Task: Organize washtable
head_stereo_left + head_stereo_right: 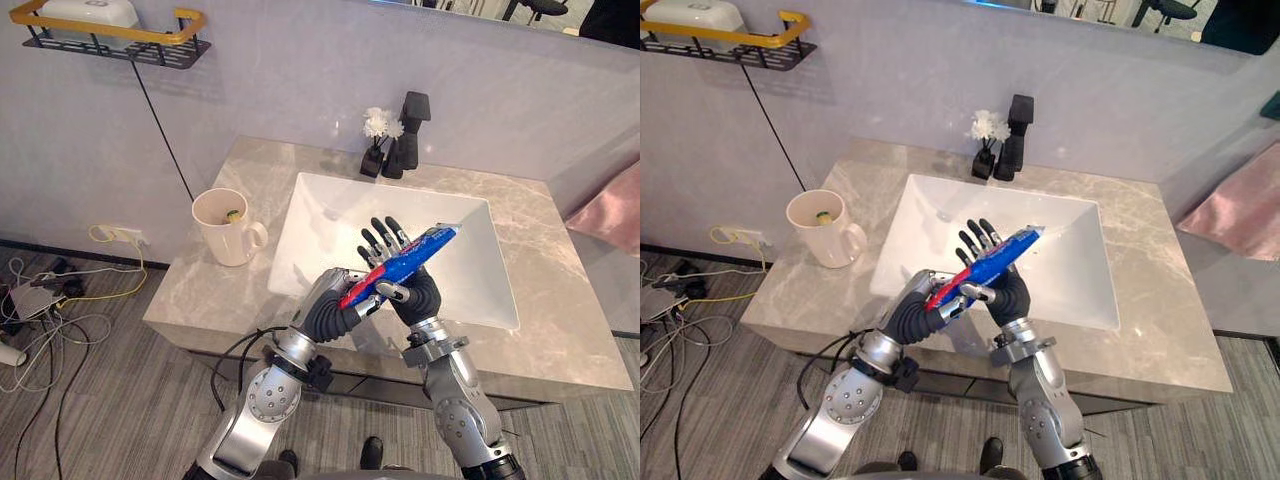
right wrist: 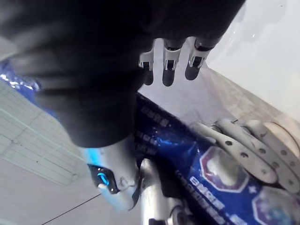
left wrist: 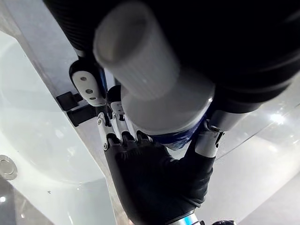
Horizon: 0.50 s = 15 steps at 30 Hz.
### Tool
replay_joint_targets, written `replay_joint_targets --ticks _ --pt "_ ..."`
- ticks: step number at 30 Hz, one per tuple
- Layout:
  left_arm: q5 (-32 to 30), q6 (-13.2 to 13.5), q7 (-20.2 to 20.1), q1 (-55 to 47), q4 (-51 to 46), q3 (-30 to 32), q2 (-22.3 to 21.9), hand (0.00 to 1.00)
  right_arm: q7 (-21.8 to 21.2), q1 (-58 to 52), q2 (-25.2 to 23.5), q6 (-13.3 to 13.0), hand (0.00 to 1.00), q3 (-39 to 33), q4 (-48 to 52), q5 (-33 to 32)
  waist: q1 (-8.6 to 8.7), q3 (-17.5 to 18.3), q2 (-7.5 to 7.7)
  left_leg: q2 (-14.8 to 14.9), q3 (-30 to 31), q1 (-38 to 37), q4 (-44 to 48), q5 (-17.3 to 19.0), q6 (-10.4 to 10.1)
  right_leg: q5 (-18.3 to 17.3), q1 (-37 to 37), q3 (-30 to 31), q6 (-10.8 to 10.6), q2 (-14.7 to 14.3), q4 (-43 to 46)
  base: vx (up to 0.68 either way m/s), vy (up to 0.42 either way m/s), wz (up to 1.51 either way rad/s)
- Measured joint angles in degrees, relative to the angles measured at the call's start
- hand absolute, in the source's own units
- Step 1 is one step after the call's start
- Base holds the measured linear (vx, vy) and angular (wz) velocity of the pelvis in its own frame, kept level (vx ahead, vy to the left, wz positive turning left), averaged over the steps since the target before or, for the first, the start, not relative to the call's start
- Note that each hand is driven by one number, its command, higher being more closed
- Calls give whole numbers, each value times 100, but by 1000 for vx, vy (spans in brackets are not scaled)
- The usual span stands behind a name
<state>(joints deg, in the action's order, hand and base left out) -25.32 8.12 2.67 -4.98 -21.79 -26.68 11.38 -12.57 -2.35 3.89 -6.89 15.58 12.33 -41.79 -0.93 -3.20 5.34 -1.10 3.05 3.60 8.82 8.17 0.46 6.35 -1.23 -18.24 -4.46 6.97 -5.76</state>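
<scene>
Left eye view: we hold the toothpaste tube point(image 1: 410, 258) over the sink's point(image 1: 320, 220) 6 o'clock edge. Our left hand point(image 1: 335, 305) curls round its red end. Our right hand point(image 1: 408, 290) backs it with straight fingers, thumb clamping, probably handing it over for the mug point(image 1: 225, 242) at 9 o'clock.

Marble washtable point(image 1: 565, 300) — cream mug point(image 1: 228, 228) left; flower vase point(image 1: 374, 158) beside faucet point(image 1: 408, 135)

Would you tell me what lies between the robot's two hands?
A blue-and-red tube, over the sink; the left hand and right hand both grip it, in both eye views.
</scene>
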Motion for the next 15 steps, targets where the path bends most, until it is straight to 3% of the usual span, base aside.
replay_joint_targets --ticks 14,15 --pt "254 77 71 -1 434 -175 -222 100 243 259 -133 -13 100 114 -1 -81 -2 133 20 1 2 -7 -52 -31 -1 0 -9 -9 0 2 0 0 0 0" --pt "267 78 69 -1 446 -181 -225 0 242 259 -132 -13 100 115 0 -68 -2 133 20 2 2 -11 -61 -38 -3 0 -10 -9 -1 1 0 0 0 0"
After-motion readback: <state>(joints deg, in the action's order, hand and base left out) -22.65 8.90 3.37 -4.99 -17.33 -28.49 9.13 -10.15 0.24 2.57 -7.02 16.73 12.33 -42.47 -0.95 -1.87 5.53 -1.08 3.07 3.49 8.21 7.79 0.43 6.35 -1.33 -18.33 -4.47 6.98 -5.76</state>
